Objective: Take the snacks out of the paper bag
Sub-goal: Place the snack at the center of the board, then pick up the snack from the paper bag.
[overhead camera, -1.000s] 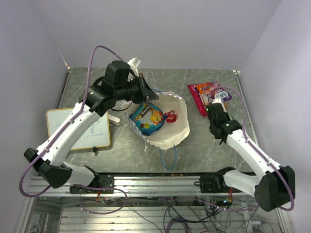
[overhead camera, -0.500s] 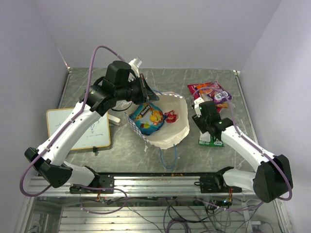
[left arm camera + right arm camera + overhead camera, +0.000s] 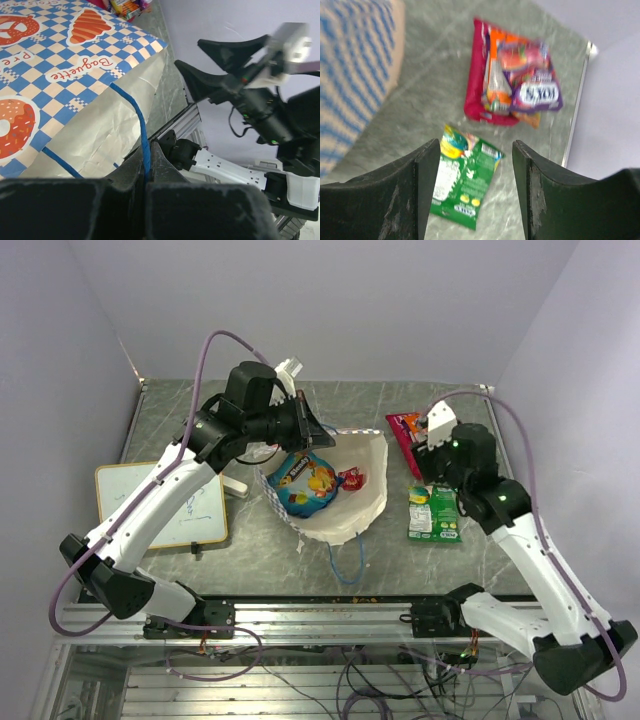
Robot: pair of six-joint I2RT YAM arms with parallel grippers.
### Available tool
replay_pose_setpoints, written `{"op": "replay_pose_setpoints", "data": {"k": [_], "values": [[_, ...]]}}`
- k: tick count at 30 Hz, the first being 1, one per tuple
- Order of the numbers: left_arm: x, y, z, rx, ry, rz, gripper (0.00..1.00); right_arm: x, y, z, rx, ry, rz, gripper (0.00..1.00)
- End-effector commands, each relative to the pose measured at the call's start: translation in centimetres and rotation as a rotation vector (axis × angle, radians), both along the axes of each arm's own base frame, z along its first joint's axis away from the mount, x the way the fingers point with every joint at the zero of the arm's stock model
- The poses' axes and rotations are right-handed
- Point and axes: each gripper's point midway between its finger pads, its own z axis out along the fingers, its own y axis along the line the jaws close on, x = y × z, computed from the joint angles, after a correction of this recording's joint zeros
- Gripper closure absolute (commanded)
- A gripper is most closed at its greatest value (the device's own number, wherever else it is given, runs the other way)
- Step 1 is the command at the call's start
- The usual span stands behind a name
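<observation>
Over the right side of the table [image 3: 420,565], the right gripper [image 3: 476,146] hangs with its fingers spread wide and nothing between them. Beneath it the green packet [image 3: 462,186] lies flat on the marble-patterned top, near a heap of magenta-pink, orange and purple packets [image 3: 512,82]. The left gripper [image 3: 148,162] is pinched tight on the thin blue cord handle [image 3: 141,127] of the paper bag [image 3: 352,520], at the bag's far rim. Half a second ago the right gripper was low by the bag's right side with the green packet half hidden under it. It has since lifted and moved toward the table's far side, leaving the packet bare. The left arm has barely shifted. Inside the open bag rest a blue packet [image 3: 305,483] and a small red packet [image 3: 350,478]. A white writing board [image 3: 160,502] lies well to the left.
</observation>
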Motion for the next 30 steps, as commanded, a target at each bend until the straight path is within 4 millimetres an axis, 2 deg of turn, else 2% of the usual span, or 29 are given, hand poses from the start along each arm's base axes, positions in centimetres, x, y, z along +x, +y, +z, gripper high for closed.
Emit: {"op": "replay_pose_setpoints", "data": {"k": [1,4,8,11,14,17,22,25,29,30], "values": [[-0.2,-1.1,3.3,-0.101,-0.080,-0.066,0.93,-1.0,3.4,6.7,0.101,-0.120,0.225,0.40],[-0.4,-1.6,4.1,-0.146,-0.098,-0.091,0.93,-3.3,7.3,8.3,0.111,-0.153,0.534,0.40],[-0.5,-1.9,5.0,-0.207,-0.116,-0.103,0.93,-7.1,11.2,7.9,0.104,-0.218,0.901,0.42],[-0.7,-2.2,5.3,-0.240,-0.115,-0.108,0.93,-8.9,13.4,7.5,0.167,-0.261,1.043,0.48],[-0.8,-2.2,5.6,-0.260,-0.116,-0.108,0.93,-9.8,16.0,5.8,0.243,-0.225,1.094,0.51],[-0.8,-2.2,5.8,-0.266,-0.120,-0.107,0.93,-11.4,19.2,3.1,0.222,-0.182,1.183,0.52],[-0.8,-2.5,6.5,-0.281,-0.129,-0.117,0.93,-10.8,22.8,-2.7,-0.007,-0.144,1.221,0.48],[-1.0,-2.8,7.1,-0.307,-0.133,-0.127,0.93,-9.2,23.4,-6.3,-0.178,-0.112,1.277,0.47],[-2.1,-4.0,7.8,-0.345,-0.133,-0.163,0.93,-6.0,23.8,-9.2,-0.355,-0.135,1.257,0.43],[-2.5,-4.4,7.9,-0.350,-0.134,-0.173,0.93,-5.4,23.8,-10.5,-0.406,-0.117,1.258,0.42]]}}
